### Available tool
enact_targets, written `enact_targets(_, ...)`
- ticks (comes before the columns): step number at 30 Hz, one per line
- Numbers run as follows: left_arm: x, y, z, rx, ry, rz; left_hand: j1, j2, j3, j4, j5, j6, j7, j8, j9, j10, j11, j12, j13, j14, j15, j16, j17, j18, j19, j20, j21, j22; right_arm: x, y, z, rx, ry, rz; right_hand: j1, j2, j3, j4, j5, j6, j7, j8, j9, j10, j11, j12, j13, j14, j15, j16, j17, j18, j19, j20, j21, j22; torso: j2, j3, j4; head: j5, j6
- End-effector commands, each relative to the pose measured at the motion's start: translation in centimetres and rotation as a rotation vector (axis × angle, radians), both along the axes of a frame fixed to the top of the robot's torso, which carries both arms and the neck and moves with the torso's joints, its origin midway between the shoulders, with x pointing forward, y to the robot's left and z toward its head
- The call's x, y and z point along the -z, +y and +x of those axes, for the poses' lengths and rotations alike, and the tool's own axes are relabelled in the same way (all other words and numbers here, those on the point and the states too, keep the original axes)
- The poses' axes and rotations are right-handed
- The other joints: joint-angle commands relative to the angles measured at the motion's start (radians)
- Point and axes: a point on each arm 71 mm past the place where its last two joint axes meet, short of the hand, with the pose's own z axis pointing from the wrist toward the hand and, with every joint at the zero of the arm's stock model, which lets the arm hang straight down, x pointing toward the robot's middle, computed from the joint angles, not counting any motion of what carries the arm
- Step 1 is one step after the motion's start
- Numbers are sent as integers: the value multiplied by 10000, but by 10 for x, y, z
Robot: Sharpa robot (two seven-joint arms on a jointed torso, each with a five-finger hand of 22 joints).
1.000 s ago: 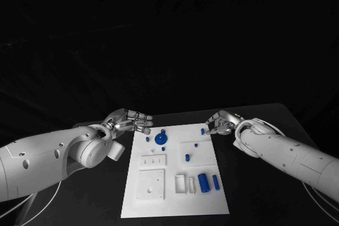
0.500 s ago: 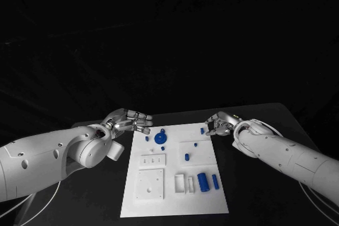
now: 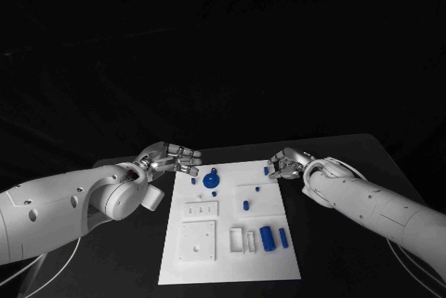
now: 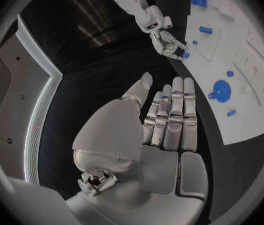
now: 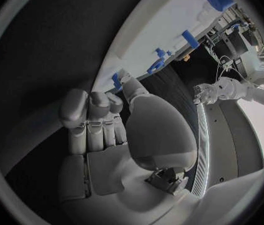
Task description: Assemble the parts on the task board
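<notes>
The white task board [image 3: 232, 246] lies in the middle of the black table. A round blue disc [image 3: 211, 180] sits near its far end, with small blue parts [image 3: 246, 206] down the middle and two blue cylinders [image 3: 267, 238] nearer me. My right hand [image 3: 286, 164] is at the board's far right edge. Its thumb and a fingertip are beside a small blue part [image 3: 266, 171] [image 5: 116, 79] [image 4: 185, 55] there, not yet gripping it. My left hand [image 3: 172, 159] [image 4: 163, 130] hovers just off the far left corner, fingers straight and together, thumb apart, holding nothing.
White raised blocks and slots [image 3: 199, 241] occupy the board's near half. Bare black table [image 3: 353, 259] lies on both sides of the board. My two white forearms [image 3: 65, 208] flank the board's far end.
My right hand has crept slightly leftward onto the small blue part at the board's edge. The left hand has hardly moved.
</notes>
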Motion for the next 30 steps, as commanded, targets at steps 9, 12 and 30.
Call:
enact_targets(9,-1,-3,-1,213,-80,-91,-36,-44,36,-47,-5,-75,14,40,8,-58,21,28,10,-44,-33,-4,-11,-64,16,-36,-44,-15,4,5,1,13,76,-142,-215,101,302,15,-118,162,4,-6,11,62,-13,56,41,56,-42,47,32,-127,19,-34,43,1279,13,-4,41,80,-38)
enact_targets(12,-1,-3,-1,213,-81,-91,-11,-27,24,-66,0,-42,13,43,10,-66,23,28,10,-39,-34,-4,-17,-60,17,-39,-35,-11,4,6,1,17,87,-142,-249,132,453,27,-205,208,2,-6,11,62,-13,69,51,60,-44,57,43,-127,24,-37,58,1282,6,-6,47,104,-44)
enact_targets(30,-1,-2,-1,177,-66,-66,-11,-27,24,-66,0,-42,13,43,10,-66,23,28,10,-39,-34,-4,-17,-60,17,-39,-35,-11,6,15,2,-40,81,-116,-411,159,942,77,-333,339,-10,-5,11,108,-1,141,92,86,-45,129,114,-124,44,-35,122,1294,9,10,33,120,-61)
